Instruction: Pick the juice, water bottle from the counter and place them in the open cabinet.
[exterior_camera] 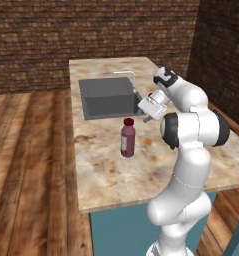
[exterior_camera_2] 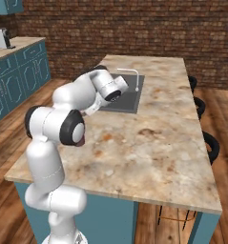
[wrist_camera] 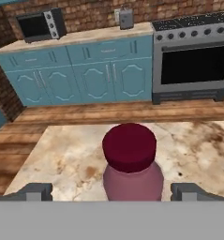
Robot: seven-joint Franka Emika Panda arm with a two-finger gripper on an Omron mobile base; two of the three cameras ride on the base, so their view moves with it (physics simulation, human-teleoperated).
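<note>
Here the gripper (wrist_camera: 111, 191) stands wide open, level with the juice (wrist_camera: 130, 164). The bottle sits centred just ahead between its tips, upright on the table (wrist_camera: 62, 159), likely lined up for grasping.

Juice (exterior_camera: 127, 139): dark maroon, maroon cap. Counter (exterior_camera: 116, 175): beige marble, rusty-brown blotches. At 12 o'clock, a grey sink (exterior_camera: 108, 97). Teal base cabinets (wrist_camera: 85, 77), red-brown brick wall (exterior_camera: 66, 35), white arm (exterior_camera: 191, 150).
</note>
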